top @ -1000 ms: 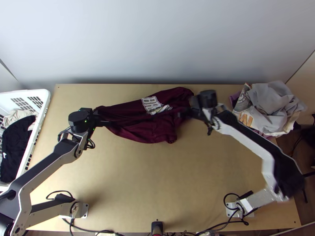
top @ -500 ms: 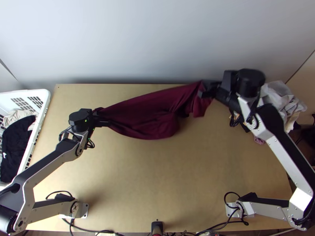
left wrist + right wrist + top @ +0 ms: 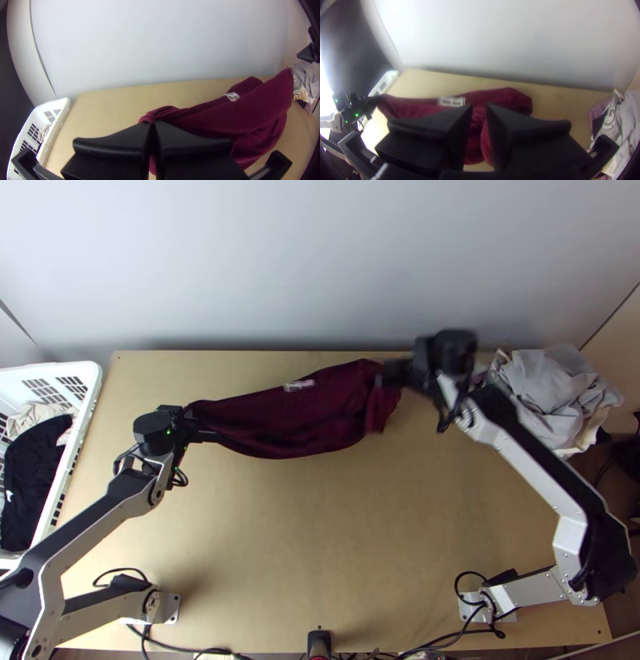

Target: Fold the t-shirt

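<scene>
From the middle of the counter (image 3: 336,524), the dark red t-shirt (image 3: 296,420) stretches from 10 to 1 o'clock, all creased and slanting. At 10 o'clock, the left gripper (image 3: 198,430) has its fingers pinched on a bunched end. At 1 o'clock, the right gripper (image 3: 392,372) is right by the other end; I can't tell if it is apart, together or clamped. The shirt has white print (image 3: 300,386) near its top edge. A messy pile of clothes (image 3: 552,392), with round print (image 3: 610,115) on it, sits at 2 o'clock. A white basket (image 3: 90,390) with dark and pale clothes is at 9 o'clock.
</scene>
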Robot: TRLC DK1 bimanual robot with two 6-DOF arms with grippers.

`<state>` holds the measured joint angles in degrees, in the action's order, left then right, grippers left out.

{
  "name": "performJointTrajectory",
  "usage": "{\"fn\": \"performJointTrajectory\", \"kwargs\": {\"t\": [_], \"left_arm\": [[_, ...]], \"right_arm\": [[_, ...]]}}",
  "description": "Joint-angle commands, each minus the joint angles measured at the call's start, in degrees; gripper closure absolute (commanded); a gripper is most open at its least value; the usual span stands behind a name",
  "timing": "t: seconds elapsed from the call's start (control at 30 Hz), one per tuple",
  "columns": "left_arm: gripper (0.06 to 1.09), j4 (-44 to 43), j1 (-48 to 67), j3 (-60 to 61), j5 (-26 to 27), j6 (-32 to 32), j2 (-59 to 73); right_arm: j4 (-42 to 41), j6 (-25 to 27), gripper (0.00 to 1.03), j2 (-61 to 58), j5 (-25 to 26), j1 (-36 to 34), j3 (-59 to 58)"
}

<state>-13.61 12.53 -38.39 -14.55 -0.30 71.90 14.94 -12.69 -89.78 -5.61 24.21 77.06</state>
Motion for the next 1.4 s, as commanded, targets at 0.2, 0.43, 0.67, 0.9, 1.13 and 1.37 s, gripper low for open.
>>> {"fn": "performJointTrajectory", "kwargs": {"t": [0.2,0.43,0.67,0.9,1.13,1.37], "left_arm": [[1.05,-0.63,0.12,0.86,0.75,4.07,-1.76],[1.05,-1.77,0.38,0.86,0.75,3.99,-0.97],[1.05,-1.95,0.3,0.86,0.75,3.9,-0.79],[1.05,-2.13,0.03,0.69,0.75,3.81,-0.53],[1.05,-2.21,-0.85,0.95,0.75,3.81,-0.27],[1.05,-2.48,-1.02,0.95,0.75,3.72,0.61]], "right_arm": [[-8.08,2.32,0.11,2.77,-2.3,2.69,-27.75],[-8.79,2.67,0.11,7.86,-2.3,-3.38,-36.19],[-12.3,4.25,0.11,3.29,-2.3,-8.12,-34.61],[-12.3,3.9,0.11,-4.97,-2.3,-6.01,-28.89],[-12.3,2.67,0.11,-8.66,-2.3,-2.85,-23.97],[-12.3,2.58,0.11,-10.77,-2.66,-2.23,-22.3]]}}
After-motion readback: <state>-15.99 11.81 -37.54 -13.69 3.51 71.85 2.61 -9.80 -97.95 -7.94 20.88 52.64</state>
